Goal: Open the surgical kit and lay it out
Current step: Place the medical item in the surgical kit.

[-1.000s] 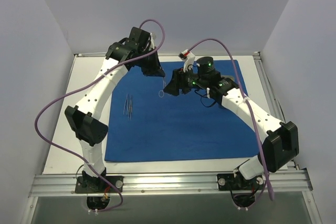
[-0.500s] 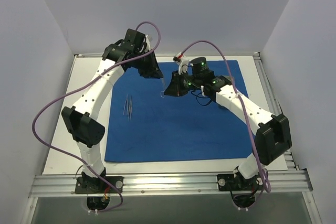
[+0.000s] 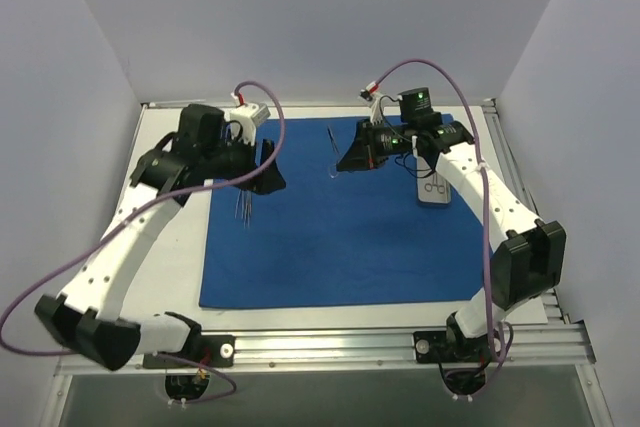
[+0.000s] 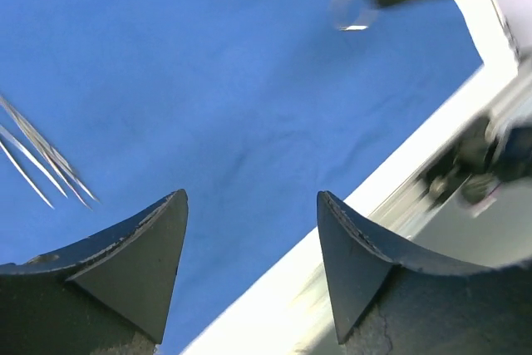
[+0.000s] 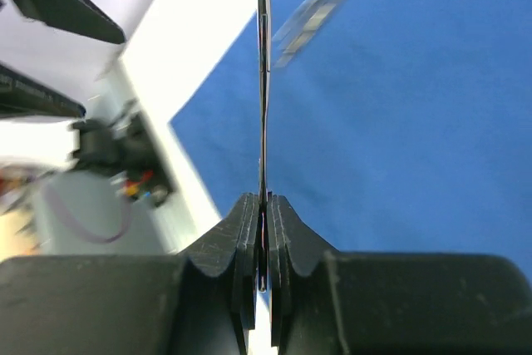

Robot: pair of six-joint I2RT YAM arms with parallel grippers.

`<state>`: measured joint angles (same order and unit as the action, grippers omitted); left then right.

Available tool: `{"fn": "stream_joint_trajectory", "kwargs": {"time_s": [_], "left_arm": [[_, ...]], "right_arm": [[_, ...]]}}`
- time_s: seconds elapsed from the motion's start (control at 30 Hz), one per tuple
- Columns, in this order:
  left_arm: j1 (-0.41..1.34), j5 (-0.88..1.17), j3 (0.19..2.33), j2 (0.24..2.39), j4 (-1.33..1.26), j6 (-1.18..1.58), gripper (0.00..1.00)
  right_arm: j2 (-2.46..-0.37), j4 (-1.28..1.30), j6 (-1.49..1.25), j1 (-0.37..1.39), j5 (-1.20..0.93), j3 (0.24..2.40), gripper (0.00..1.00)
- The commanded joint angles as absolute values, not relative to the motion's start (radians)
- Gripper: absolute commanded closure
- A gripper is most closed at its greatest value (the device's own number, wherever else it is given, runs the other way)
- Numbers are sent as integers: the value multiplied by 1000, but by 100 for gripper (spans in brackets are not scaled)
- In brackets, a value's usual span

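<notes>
The surgical kit's royal-blue cloth lies spread flat on the table. My right gripper hangs over its far middle, shut on thin silver ring-handled forceps. In the right wrist view the forceps stand edge-on, pinched in the gripper above the cloth. Silver tweezers lie on the cloth's left part. My left gripper hovers just beyond them, open and empty. Its wrist view shows the gripper over the cloth, the tweezers at left and the forceps ring at top.
A white pouch with a ring-handled instrument on it lies on the cloth's right part, under my right arm. The white table borders the cloth on the left. An aluminium rail runs along the near edge, and walls enclose the other sides.
My left gripper has let go of the forceps, opened and drawn back to the left. My right gripper has shut on the forceps and moved them to the right.
</notes>
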<state>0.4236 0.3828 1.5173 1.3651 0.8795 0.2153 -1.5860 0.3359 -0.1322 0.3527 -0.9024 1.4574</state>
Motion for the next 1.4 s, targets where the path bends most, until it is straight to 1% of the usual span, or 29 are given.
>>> {"fn": "stream_joint_trajectory", "kwargs": {"time_s": [0.0,0.07,0.13,0.23,0.3,0.43,0.5,0.53,0.63,0.73,0.83,0.87,0.97,1.17,1.37], "left_arm": [[468,452,1473,1230,707,-47,28],[486,486,1479,1206,719,-156,32],[529,479,1523,1216,765,-268,33],[596,396,1584,1242,854,-398,33],[618,327,1591,1230,861,-481,33],[679,243,1556,1184,841,-586,33],[718,215,1539,1170,854,-618,35],[730,195,1534,1167,867,-647,39],[787,178,1506,1143,903,-681,41],[896,172,1485,1117,936,-686,39],[995,130,1450,1095,974,-681,33],[1006,135,1441,1080,989,-680,29],[1066,138,1407,1040,1011,-669,23],[1163,49,1364,1003,1112,-707,22],[1195,9,1338,999,1100,-703,25]], "right_arm": [[-1615,441,-156,376,-1112,1528,100],[-1618,454,-173,399,-1137,1528,100],[-1608,393,-266,417,-1161,1500,100],[-1595,406,-313,449,-1187,1471,100],[-1588,448,-313,462,-1166,1467,100],[-1578,486,-311,503,-1167,1444,100],[-1585,520,-305,531,-1163,1439,100],[-1588,537,-299,538,-1155,1445,100],[-1574,557,-322,574,-1158,1433,100],[-1554,538,-373,615,-1178,1407,100],[-1545,548,-393,659,-1184,1390,100],[-1542,551,-399,669,-1186,1387,100],[-1529,558,-420,707,-1206,1384,100],[-1485,584,-454,761,-1233,1362,100],[-1474,643,-422,807,-1216,1368,100]]}}
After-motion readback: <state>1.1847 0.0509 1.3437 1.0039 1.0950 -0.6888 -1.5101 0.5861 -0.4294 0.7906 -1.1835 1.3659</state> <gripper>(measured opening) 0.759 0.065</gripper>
